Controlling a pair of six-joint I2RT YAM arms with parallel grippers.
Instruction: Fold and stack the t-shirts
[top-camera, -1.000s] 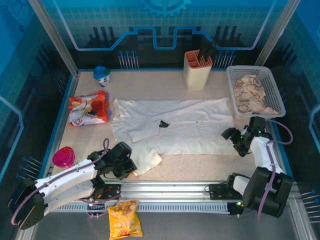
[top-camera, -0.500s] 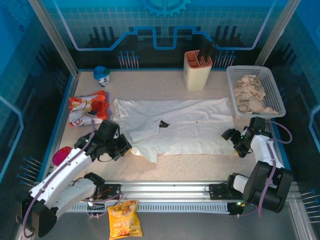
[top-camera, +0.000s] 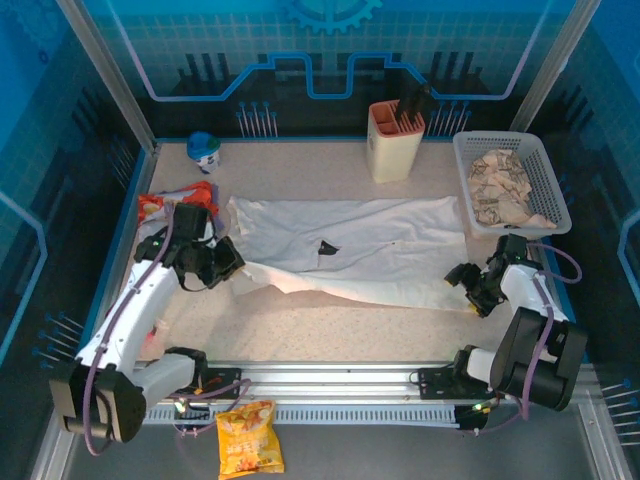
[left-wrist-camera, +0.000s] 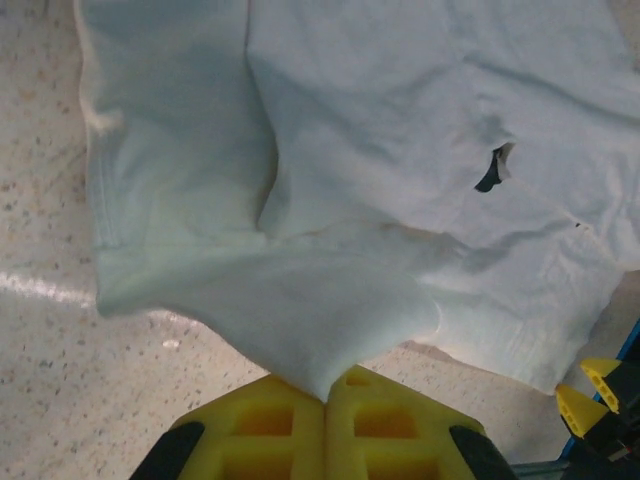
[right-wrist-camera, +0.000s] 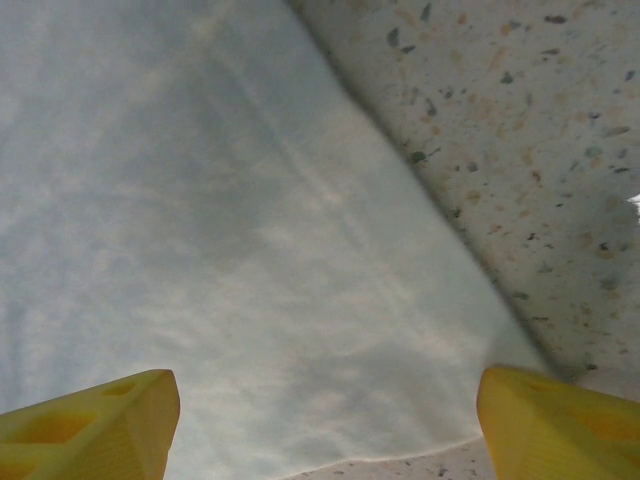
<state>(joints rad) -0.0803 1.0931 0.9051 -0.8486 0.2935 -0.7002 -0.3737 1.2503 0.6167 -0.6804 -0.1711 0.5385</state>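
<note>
L gripper (left-wrist-camera: 325, 392) clamps tight on edge of white soft-fabric t-shirt (top-camera: 350, 250); R gripper (top-camera: 470, 287) gapes wide, empty, over its corner. Cloth looks light, limp: grip corners.

1. One white t-shirt (top-camera: 380, 235) lies across the middle of the table, its long side running left to right, mostly flat with soft wrinkles.
2. A small dark mark (top-camera: 327, 247) sits on the cloth, left of the shirt's middle.
3. The near left part is doubled over the layer beneath and narrows to a point, pinched between the closed fingers of the left gripper (left-wrist-camera: 325, 388).
4. The near right corner rests flat on the table, a stitched hem running along its edge.
</note>
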